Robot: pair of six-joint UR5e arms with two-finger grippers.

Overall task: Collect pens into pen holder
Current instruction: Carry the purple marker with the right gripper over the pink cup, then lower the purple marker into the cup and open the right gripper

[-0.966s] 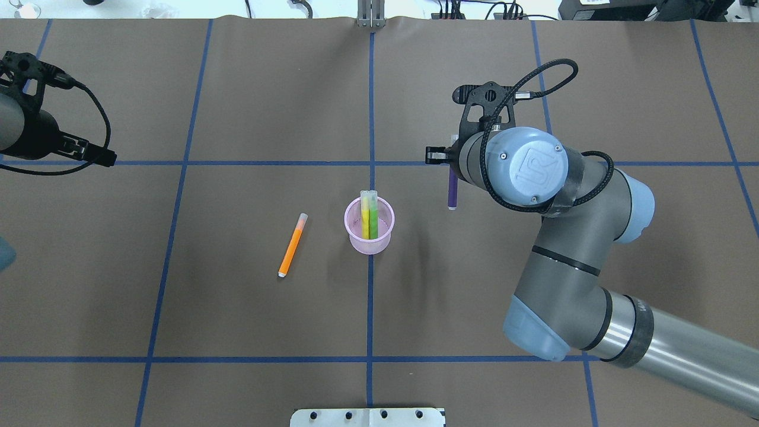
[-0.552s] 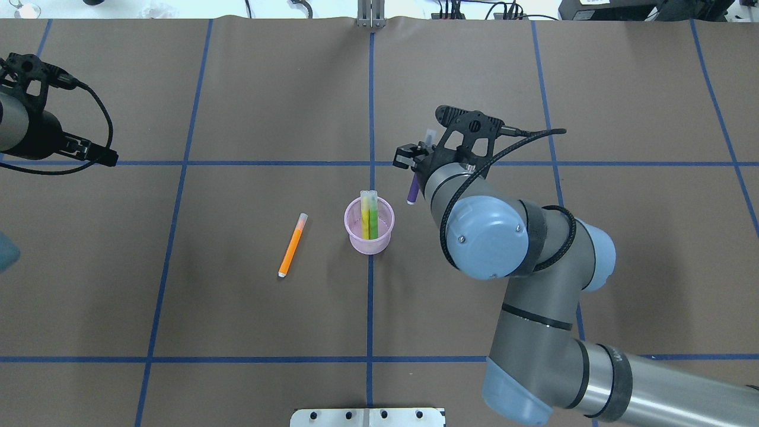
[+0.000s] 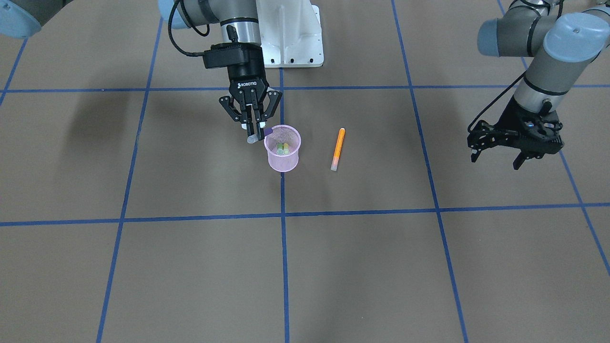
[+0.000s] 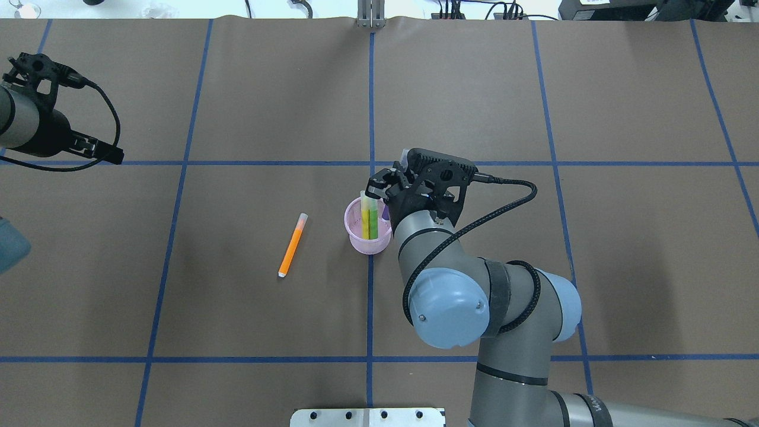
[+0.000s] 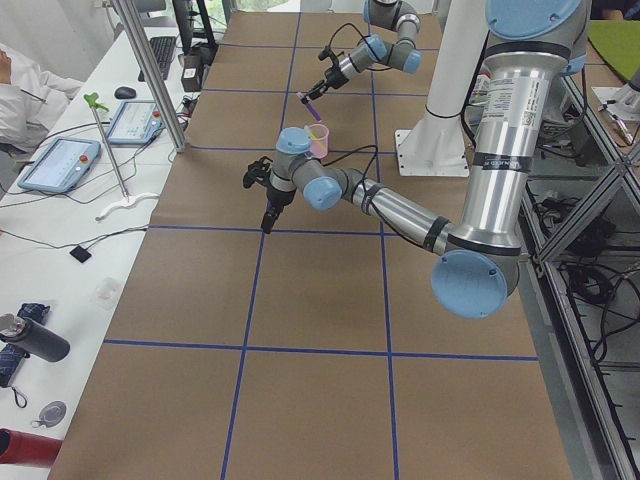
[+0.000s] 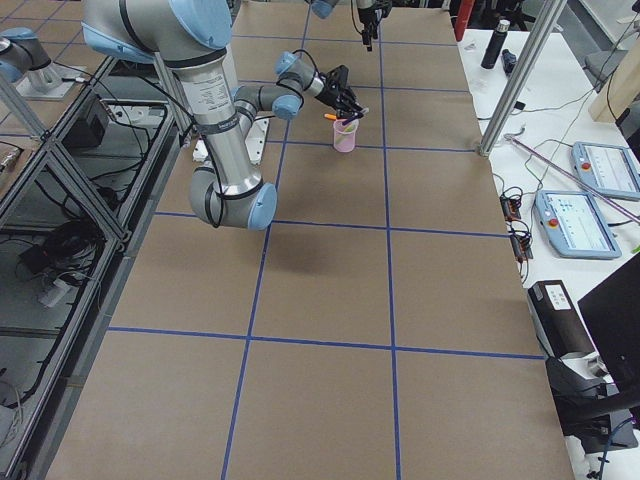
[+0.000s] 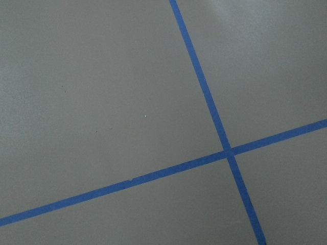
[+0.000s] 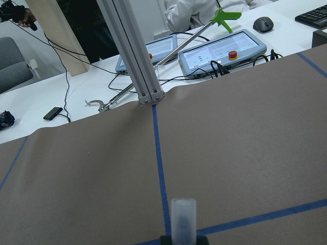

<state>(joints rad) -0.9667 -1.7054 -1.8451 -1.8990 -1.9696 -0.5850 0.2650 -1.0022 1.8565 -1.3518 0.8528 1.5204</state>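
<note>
"ROBOTIQ" is printed on the right pincer [image 3: 255, 127], which clamps the purple pen [image 3: 268, 130]. Just below it, the pen's tip shows in front of the pen holder's [image 3: 283, 159] rim. The left pincer is wide open.

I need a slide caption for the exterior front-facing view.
Right gripper holds a slim purple pen at the pink wire-mesh cup; an orange pen lies nearby.

Reaches the right arm [image 4: 450, 296] in over the middle of the table [image 3: 333, 267], wrist angled down, right gripper [image 3: 256, 127] fingers pinched on the purple pen [image 3: 268, 130]. Holds the left arm [image 3: 548, 66] far out to its own side, with the left gripper [image 4: 115, 158] above the table and its fingers spread wide.
</note>
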